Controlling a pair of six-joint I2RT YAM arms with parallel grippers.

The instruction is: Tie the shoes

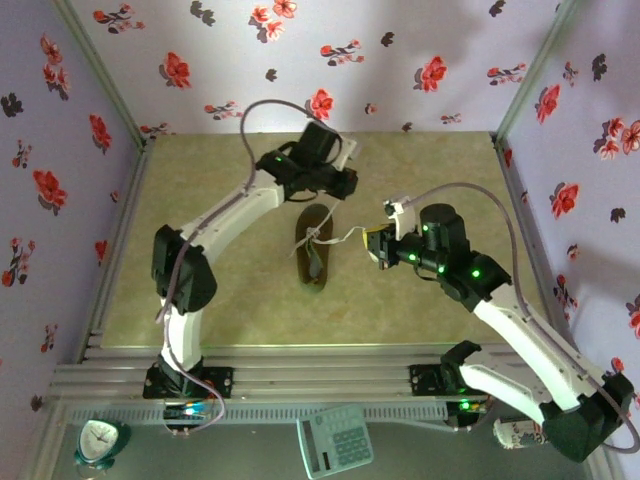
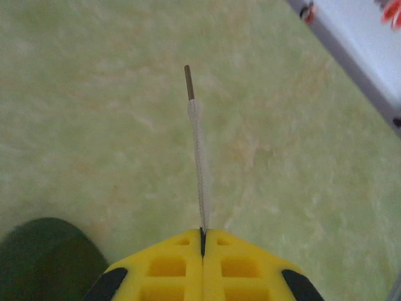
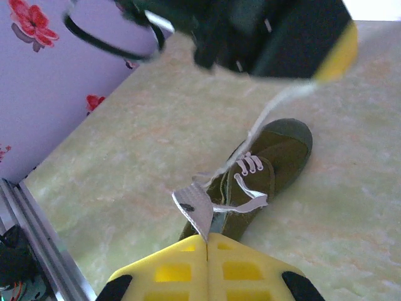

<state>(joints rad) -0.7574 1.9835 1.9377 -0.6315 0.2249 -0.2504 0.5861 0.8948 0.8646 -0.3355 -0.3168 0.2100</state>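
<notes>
past left pincer (image 2: 202, 235), dark-tipped lace (image 2: 199, 157), past right pincer (image 3: 207, 238), laced shoe (image 3: 276, 157)

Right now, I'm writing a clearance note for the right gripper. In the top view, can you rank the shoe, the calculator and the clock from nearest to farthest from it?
1. Shoe, just left of the right gripper, which is shut on its lace.
2. Calculator, at the near edge, around the middle.
3. Clock, in the near left corner.

The right hand (image 3: 207, 239) pinches a white lace (image 3: 195, 210) between closed fingers; the olive sneaker (image 3: 279, 157) lies just beyond it on the tabletop (image 3: 119, 169).
</notes>
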